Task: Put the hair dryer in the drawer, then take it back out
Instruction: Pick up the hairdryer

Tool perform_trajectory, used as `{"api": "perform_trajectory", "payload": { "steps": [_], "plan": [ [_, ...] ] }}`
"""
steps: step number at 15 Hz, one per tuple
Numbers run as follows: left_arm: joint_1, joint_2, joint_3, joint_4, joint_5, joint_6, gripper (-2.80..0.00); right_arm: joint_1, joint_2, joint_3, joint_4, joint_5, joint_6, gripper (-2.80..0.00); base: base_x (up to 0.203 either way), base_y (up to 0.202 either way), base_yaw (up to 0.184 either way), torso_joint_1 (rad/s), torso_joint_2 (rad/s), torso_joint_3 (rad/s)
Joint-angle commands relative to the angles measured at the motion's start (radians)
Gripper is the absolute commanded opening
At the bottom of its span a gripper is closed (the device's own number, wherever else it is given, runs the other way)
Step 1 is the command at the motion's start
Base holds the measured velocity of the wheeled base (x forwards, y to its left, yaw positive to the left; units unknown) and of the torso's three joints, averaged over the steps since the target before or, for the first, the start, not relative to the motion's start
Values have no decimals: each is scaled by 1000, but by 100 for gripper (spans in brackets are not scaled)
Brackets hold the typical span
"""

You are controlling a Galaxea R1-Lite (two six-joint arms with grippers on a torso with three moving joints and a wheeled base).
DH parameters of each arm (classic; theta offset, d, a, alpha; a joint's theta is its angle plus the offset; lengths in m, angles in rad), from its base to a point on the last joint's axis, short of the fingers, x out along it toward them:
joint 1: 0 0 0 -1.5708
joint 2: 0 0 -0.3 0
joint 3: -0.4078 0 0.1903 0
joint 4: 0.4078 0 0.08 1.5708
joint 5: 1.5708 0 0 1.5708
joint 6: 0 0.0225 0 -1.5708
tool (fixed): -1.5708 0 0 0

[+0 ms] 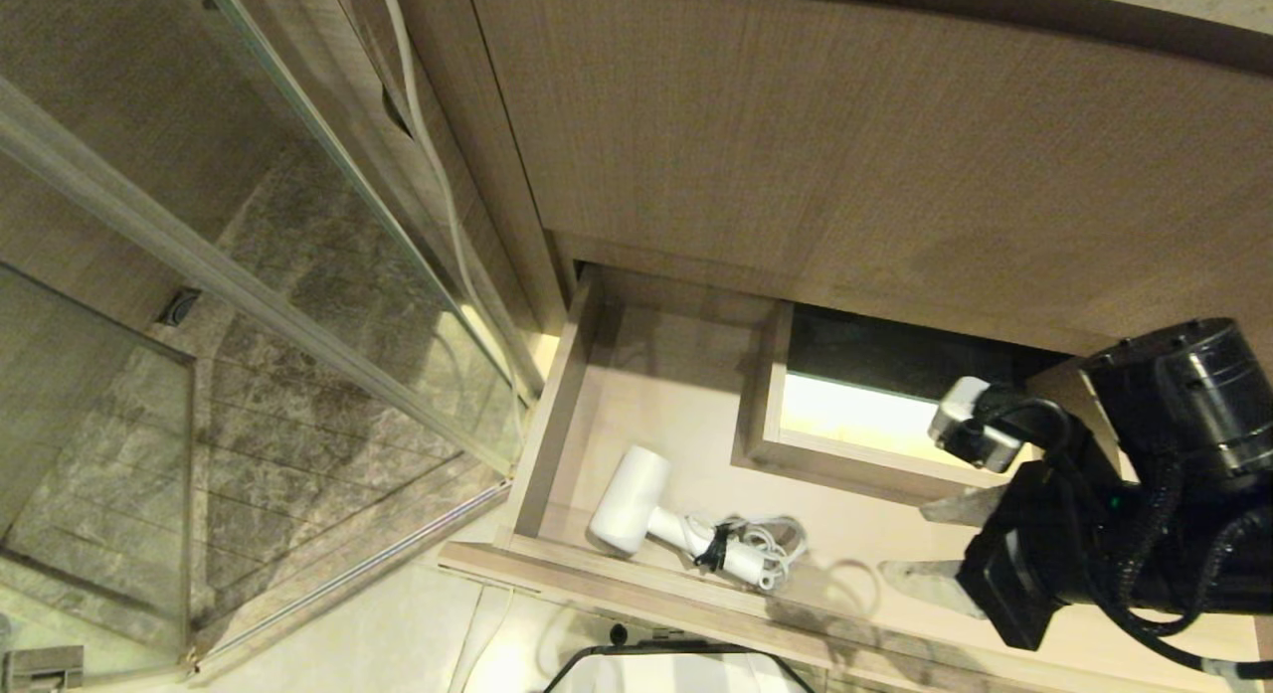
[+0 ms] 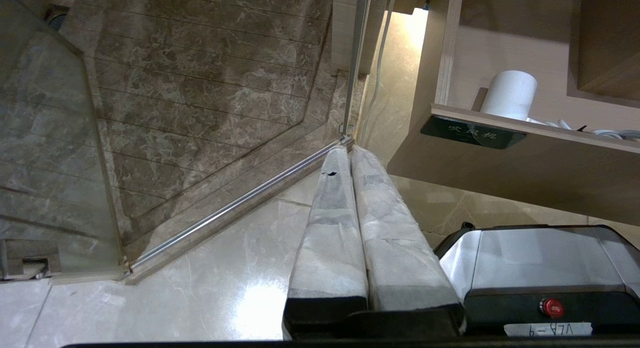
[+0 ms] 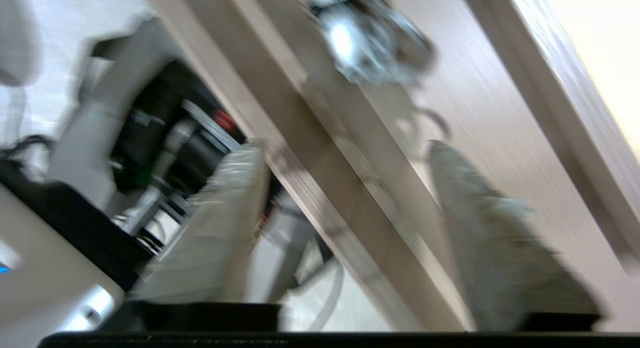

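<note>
Right fingers: the right gripper (image 1: 920, 544) stands above the right half of the drawer's floor; its two fingers (image 1: 955, 507) are spread apart with nothing between them. In the right wrist view one finger (image 3: 492, 238) lies over the drawer's interior and the other over the front rail.
Left fingers: the left gripper (image 2: 347, 156) is parked low beside the robot's base, over the floor (image 2: 210, 298); its fingers (image 2: 330, 228) are pressed together and hold nothing.
Hair dryer: the hair dryer (image 1: 636, 504) lies on its side in the left front corner of the drawer (image 1: 557, 415), barrel toward the left wall, handle pointing right along the front rail, bundled cord (image 1: 766, 544) at the handle's end. It is well apart from the right gripper.
Drawer: pulled out, with a dark label plate (image 2: 472, 132) on its front.
Step in hand (judgement): the dryer is in the drawer, so the first half appears done; the retrieval is not yet begun.
Next move (judgement): finish closing the empty right gripper, then lift it up out of the drawer, leaving the dryer where it lies.
Risk (judgement): the cord may snag or trail on the rail.
</note>
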Motion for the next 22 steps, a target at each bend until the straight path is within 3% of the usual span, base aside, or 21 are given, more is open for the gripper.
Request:
{"api": "perform_trajectory", "payload": {
  "steps": [1,4,11,13,17,22],
  "plan": [
    [0,2,0,0,0,0,-280,-92,-133,32,59,-50,-2,-280,0,0,0,0,0,0],
    [0,2,0,0,0,0,-280,-233,-226,53,74,-58,8,-280,0,0,0,0,0,0],
    [0,2,0,0,0,0,-280,-295,-474,222,73,-65,169,-280,0,0,0,0,0,0],
    [0,2,0,0,0,0,-280,-327,-646,312,71,-66,179,-280,0,0,0,0,0,0],
    [0,2,0,0,0,0,-280,-484,-971,542,71,-86,175,-280,0,0,0,0,0,0],
    [0,2,0,0,0,1,-280,-542,-1357,624,155,-54,177,-280,0,0,0,0,0,0]
  ]
}}
